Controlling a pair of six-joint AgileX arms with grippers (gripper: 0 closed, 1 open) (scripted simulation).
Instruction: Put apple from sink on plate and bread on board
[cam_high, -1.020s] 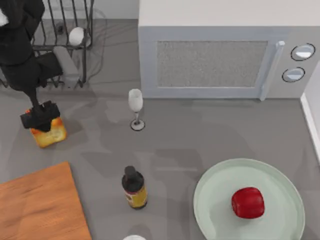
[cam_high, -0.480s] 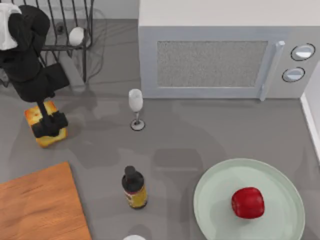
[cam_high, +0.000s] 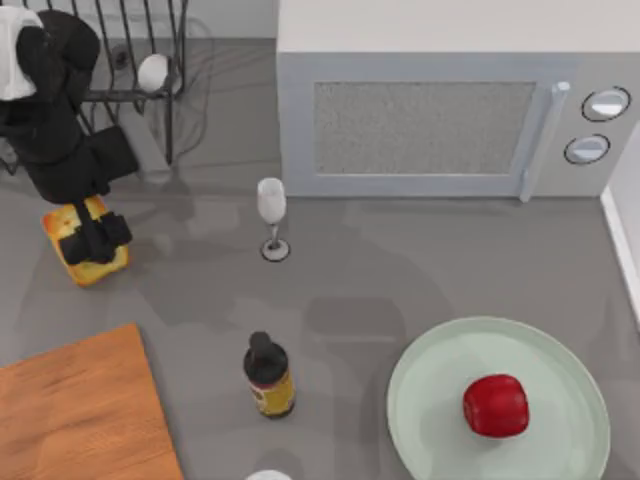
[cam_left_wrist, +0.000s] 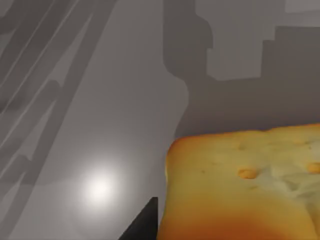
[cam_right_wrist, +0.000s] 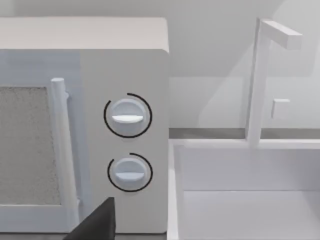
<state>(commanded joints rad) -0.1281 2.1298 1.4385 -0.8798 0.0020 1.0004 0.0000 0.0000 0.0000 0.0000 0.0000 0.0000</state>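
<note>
Our left tool (cam_high: 93, 238) sits right over the bread (cam_high: 84, 246) on the worktop (cam_high: 400, 260), seemingly pinching it. The board (cam_high: 80, 410) lies just below, nearer the camera. The apple (cam_high: 495, 405) is on the plate (cam_high: 420, 400).

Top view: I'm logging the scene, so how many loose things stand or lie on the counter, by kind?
Food: 2, bread and apple
Glassware: 2, wine glass and bottle
Serving surfaces: 2, plate and board
Unclear: 1, white thing cut off at the bottom edge
Total: 7
</note>
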